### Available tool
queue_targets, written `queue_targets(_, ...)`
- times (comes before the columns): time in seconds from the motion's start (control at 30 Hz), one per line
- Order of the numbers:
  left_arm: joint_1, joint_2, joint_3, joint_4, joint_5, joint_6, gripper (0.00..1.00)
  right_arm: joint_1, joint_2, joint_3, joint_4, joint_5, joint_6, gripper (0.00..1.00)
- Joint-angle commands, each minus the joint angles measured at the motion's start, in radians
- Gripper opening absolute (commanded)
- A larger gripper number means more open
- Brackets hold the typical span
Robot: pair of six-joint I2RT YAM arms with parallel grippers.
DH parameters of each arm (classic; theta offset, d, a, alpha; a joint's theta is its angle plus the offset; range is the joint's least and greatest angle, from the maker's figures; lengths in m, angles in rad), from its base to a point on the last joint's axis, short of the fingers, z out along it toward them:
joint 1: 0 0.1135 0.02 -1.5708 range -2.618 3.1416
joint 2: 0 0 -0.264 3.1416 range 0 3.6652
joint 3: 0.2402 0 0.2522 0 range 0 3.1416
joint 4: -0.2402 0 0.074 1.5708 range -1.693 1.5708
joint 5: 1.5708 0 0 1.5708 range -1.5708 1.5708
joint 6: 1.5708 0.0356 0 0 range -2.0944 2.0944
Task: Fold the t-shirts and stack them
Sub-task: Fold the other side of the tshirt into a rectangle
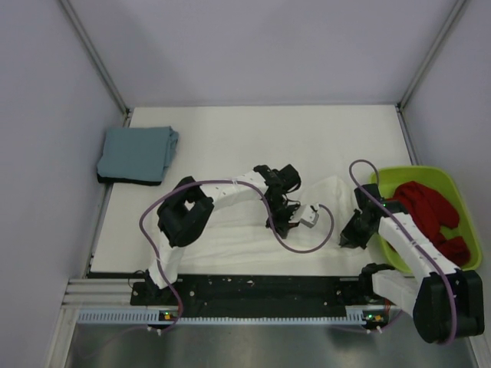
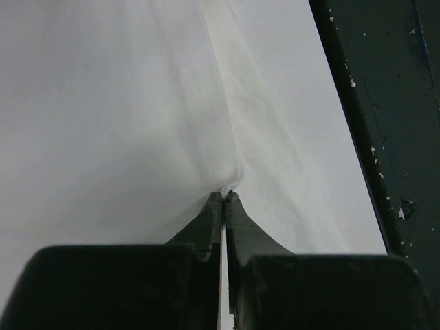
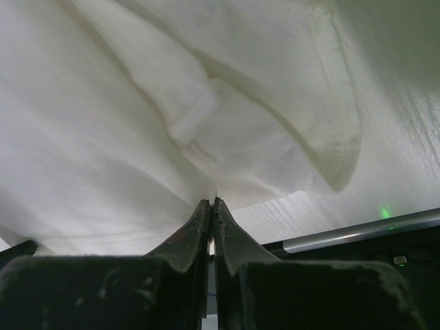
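The white t-shirt (image 1: 230, 239) lies spread along the near edge of the table; its flower print does not show. My left gripper (image 1: 281, 225) is shut on a pinch of its cloth near the middle, and the cloth (image 2: 137, 103) puckers at the fingertips of the gripper (image 2: 225, 196). My right gripper (image 1: 352, 236) is shut on the shirt's right edge, and a hemmed fold (image 3: 206, 117) hangs just beyond the gripper (image 3: 212, 201). A folded blue-grey t-shirt (image 1: 138, 152) lies on a black one (image 1: 126, 180) at the far left.
The lime-green bin (image 1: 449, 184) stands at the right edge and holds a red cloth (image 1: 426, 207). A black base rail (image 1: 253, 287) runs along the near edge in front of the shirt. Grey walls enclose the table.
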Motion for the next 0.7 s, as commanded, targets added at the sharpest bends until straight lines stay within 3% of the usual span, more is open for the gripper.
queue_targets(0.0, 0.003, 0.018, 0.029, -0.043, 0.028, 0.03, 0.0, 0.003, 0.018, 0.013, -0.025, 0.031, 0.008, 0.0)
queue_targets(0.07, 0.003, 0.021, 0.034, -0.072, 0.038, 0.047, 0.17, 0.002, 0.024, 0.031, -0.031, 0.037, -0.004, 0.11)
queue_targets(0.17, 0.003, 0.016, 0.067, -0.173, 0.066, 0.095, 0.49, 0.002, -0.002, 0.074, -0.08, 0.056, -0.016, 0.37)
queue_targets(0.23, 0.003, 0.001, 0.113, -0.254, 0.078, 0.13, 0.57, 0.012, -0.031, 0.141, -0.118, 0.103, -0.034, 0.45)
queue_targets(0.37, 0.025, -0.065, 0.159, -0.252, 0.046, 0.055, 0.56, 0.072, -0.033, 0.322, -0.037, 0.134, -0.115, 0.49)
queue_targets(0.43, 0.061, -0.091, 0.158, -0.197, -0.059, -0.04, 0.47, 0.074, 0.034, 0.385, 0.07, 0.12, -0.215, 0.49)
queue_targets(0.53, 0.167, -0.119, 0.114, -0.107, -0.201, -0.198, 0.33, 0.071, 0.206, 0.485, 0.112, 0.189, -0.271, 0.47)
queue_targets(0.67, 0.38, -0.162, -0.009, 0.026, -0.331, -0.347, 0.3, 0.063, 0.401, 0.514, 0.23, 0.229, -0.334, 0.58)
